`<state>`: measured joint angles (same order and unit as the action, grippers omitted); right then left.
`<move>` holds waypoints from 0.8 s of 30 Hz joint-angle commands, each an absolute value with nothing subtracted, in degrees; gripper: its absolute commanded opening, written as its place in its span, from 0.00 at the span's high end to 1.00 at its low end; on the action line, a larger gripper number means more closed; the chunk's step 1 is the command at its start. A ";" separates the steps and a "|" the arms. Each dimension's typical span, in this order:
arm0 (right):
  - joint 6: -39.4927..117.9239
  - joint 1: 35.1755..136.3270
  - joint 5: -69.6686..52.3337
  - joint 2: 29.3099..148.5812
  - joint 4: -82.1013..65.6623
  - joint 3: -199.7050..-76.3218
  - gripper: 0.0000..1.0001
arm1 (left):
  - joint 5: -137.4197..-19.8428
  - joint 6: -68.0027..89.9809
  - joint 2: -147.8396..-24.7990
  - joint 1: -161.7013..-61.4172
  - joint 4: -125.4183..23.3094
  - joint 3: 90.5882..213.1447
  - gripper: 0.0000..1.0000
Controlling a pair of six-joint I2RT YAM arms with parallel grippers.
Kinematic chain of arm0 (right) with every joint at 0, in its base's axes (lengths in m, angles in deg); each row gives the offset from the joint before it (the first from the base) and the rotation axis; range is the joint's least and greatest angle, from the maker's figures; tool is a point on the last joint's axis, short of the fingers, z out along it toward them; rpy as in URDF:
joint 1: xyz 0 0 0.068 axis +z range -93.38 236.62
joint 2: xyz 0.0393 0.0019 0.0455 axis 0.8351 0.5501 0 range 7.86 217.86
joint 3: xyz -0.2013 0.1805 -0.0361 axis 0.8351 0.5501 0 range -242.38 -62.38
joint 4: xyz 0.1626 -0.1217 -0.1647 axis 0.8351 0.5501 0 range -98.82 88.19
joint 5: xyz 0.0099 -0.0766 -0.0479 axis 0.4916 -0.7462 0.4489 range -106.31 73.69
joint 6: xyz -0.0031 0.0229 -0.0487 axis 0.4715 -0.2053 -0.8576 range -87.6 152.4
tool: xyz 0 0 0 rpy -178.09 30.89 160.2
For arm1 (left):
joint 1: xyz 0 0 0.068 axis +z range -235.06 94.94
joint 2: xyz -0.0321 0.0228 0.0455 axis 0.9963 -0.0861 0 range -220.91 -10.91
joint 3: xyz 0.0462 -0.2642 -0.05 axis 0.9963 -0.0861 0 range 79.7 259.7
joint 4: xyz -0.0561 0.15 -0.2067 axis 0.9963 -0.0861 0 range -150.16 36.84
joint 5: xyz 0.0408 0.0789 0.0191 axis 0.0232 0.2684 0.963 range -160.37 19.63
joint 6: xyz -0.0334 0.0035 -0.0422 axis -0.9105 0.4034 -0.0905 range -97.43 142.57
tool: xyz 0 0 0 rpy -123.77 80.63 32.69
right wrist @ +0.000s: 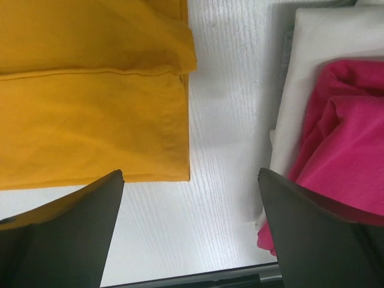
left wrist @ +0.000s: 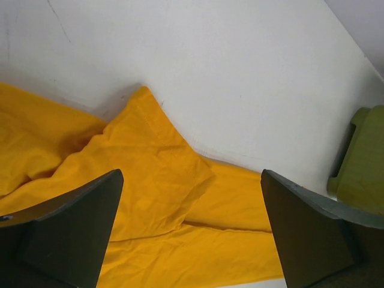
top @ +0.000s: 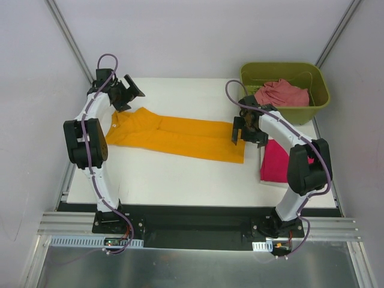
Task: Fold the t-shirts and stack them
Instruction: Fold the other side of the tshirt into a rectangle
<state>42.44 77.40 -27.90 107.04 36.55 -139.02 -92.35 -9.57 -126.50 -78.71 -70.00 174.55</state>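
Three t-shirts countable only from the top camera: orange-yellow t-shirt (top: 180, 137) folded into a long strip across the middle of the white table (top: 180, 180), magenta t-shirt (top: 276, 163) near the right edge and partly hidden behind the right arm, salmon-pink t-shirt (top: 281, 93) bunched up inside the olive-green bin (top: 321, 99) at the far right corner. Left gripper (top: 124, 93) near the sleeve end of the orange one, right gripper (top: 241, 129) over the hem end, jaws hard to read from up there. Way clearer from the wrists: left fingers (left wrist: 72, 228) spread wide with nothing pinched, just a rumpled sleeve (left wrist: 150, 162) below, plus a sliver of the bin cut off at the frame's right edge. Same deal on the right wrist: right fingers (right wrist: 312, 234) released and wide apart, stitched hem corner (right wrist: 171, 138) on one side, magenta cloth on the other, sitting on some pale layer (right wrist: 318, 60), can't tell what.
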 commanded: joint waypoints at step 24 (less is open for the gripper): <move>34.07 88.34 -9.38 113.78 27.40 -135.70 0.00 | -94.08 -18.12 -128.13 -79.96 -69.94 158.96 0.01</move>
<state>33.64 85.79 -12.01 117.42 27.35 -140.29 -93.48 -15.32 -122.81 -80.13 -69.30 154.37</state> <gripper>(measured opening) 0.994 0.993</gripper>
